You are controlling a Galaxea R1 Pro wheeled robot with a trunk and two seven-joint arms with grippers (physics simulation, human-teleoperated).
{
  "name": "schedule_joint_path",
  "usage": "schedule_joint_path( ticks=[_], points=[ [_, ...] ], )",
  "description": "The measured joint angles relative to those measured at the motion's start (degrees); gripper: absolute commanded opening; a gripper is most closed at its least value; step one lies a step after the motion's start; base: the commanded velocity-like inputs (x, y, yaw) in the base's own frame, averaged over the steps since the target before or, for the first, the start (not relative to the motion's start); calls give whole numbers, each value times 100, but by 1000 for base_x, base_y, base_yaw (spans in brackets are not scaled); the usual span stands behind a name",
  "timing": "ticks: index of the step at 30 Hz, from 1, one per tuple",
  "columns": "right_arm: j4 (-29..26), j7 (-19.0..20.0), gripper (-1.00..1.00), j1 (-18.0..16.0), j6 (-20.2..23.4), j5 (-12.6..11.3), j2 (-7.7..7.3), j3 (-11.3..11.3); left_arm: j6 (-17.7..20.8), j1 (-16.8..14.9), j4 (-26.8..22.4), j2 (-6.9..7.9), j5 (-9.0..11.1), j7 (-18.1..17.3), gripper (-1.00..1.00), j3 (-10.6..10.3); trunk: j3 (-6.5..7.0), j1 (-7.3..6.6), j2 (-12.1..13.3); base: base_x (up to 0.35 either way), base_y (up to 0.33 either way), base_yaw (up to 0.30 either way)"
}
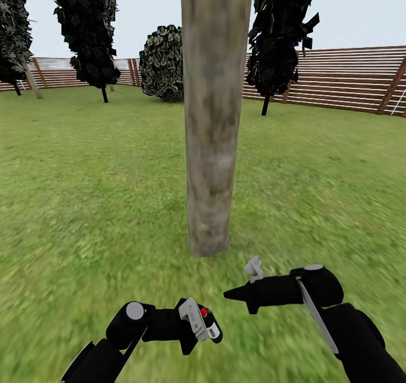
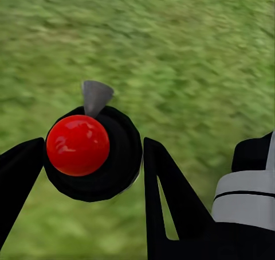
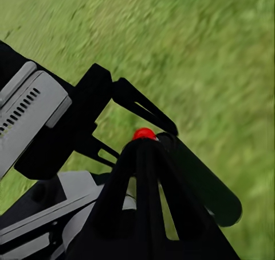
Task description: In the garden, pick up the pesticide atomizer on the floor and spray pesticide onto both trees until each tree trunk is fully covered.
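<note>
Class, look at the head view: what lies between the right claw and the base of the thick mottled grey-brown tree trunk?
Only bare green lawn separates the right claw from the thick mottled grey-brown tree trunk, as the head view shows.

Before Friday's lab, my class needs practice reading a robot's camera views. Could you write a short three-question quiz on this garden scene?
1. True or false: the pesticide atomizer lies on the lawn.
2. Which stands straight ahead of the robot in the head view? A: a tree trunk. B: a play tower. C: a white house.
3. Fill in: the knob on the atomizer is coloured ____.

Key: 1 false, it sits between the jaws of the left gripper; 2 A; 3 red.
</note>
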Motion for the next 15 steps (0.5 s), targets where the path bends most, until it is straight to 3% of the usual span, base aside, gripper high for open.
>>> schedule_joint_path(
  ticks=[7,15],
  points=[
    [6,8,-100,1,0,-2,3,282,0,0,6,0,0,0,-100,-5,0,0,0,0,0,0],
    [32,4,-100,0,0,13,83,307,0,0,9,-2,0,0,-100,-5,0,0,0,0,0,0]
  ],
)
